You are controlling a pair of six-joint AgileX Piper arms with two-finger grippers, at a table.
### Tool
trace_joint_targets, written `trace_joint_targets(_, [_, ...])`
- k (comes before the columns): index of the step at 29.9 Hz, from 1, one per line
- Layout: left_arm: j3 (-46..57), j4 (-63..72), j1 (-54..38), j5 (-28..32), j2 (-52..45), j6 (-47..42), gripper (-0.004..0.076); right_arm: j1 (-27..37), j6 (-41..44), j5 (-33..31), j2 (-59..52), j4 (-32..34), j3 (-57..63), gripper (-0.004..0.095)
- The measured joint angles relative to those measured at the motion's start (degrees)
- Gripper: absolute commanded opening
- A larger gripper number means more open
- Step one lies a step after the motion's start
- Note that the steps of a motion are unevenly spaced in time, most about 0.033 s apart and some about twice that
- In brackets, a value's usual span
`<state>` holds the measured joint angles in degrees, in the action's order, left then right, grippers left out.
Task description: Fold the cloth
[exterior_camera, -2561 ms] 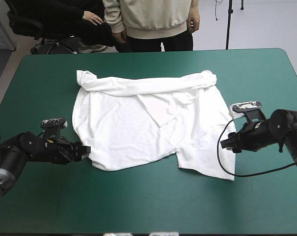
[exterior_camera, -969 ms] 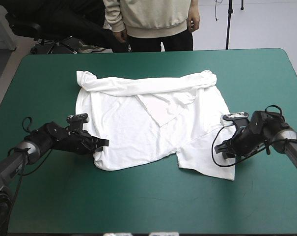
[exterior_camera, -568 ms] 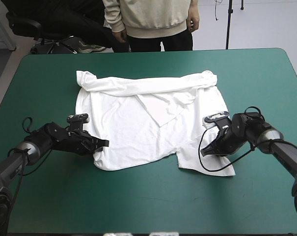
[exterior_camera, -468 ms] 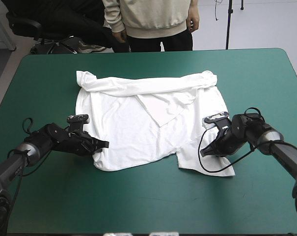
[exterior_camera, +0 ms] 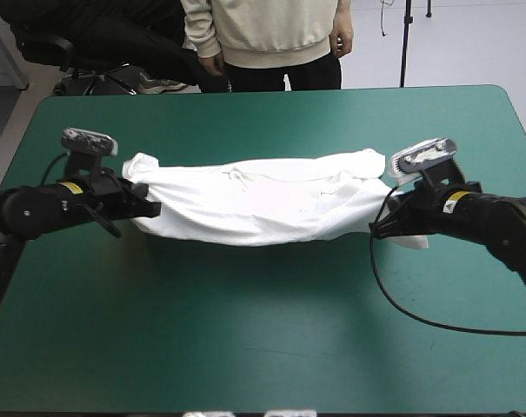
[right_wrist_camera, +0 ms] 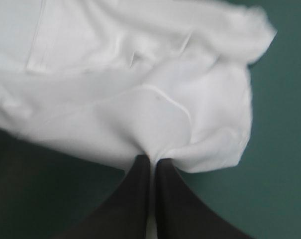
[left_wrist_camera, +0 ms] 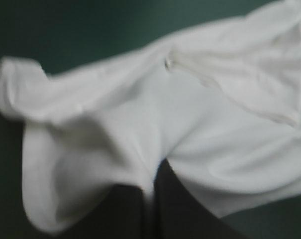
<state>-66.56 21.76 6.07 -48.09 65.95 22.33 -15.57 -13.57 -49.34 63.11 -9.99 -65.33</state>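
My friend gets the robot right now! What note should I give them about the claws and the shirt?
Left claw: shut on the white fabric T-shirt, at its left end.
Right claw: shut on the T-shirt's right end.
Where: the T-shirt stretches between them as a long narrow band above the middle of the teal-green table cover.
Done: both ends gripped and lifted, no fold yet.
Left: probably lift it higher so it hangs open, then lay it down and fold it.
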Motion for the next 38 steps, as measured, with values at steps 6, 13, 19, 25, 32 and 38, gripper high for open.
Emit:
trace_joint_targets(6, [-19.76, -1.45, 0.00, -8.56, -1.16, -0.82, -0.0017, 0.00, -2.07, -1.53, -3.52, 1.35, -15.63, -0.0003])
trace_joint_targets(13, [-46.97, -2.98, 0.00, -17.95, 0.80, -1.67, -0.0017, 0.00, -2.83, -6.96, -3.68, 3.67, -36.15, -0.0003])
trace_joint_targets(19, [-60.41, -7.23, 0.04, -22.52, 1.99, -4.48, -0.0017, 0.00, -0.33, -15.51, -4.84, 9.69, -46.08, -0.0003])
trace_joint_targets(25, [-53.62, -9.42, 0.07, -22.52, 2.08, -6.18, -0.0017, 0.00, 1.40, -22.37, -4.29, 12.53, -45.21, -0.0003])
trace_joint_targets(32, [-35.15, -11.26, 0.45, -20.90, 8.26, -6.76, -0.0017, -0.18, 4.36, -19.84, -1.19, 17.51, -36.36, -0.0004])
trace_joint_targets(38, [-31.24, -12.54, 0.58, -8.19, 17.12, -6.82, -0.0017, -0.18, 6.51, -12.75, 8.85, 21.50, -31.46, -0.0018])
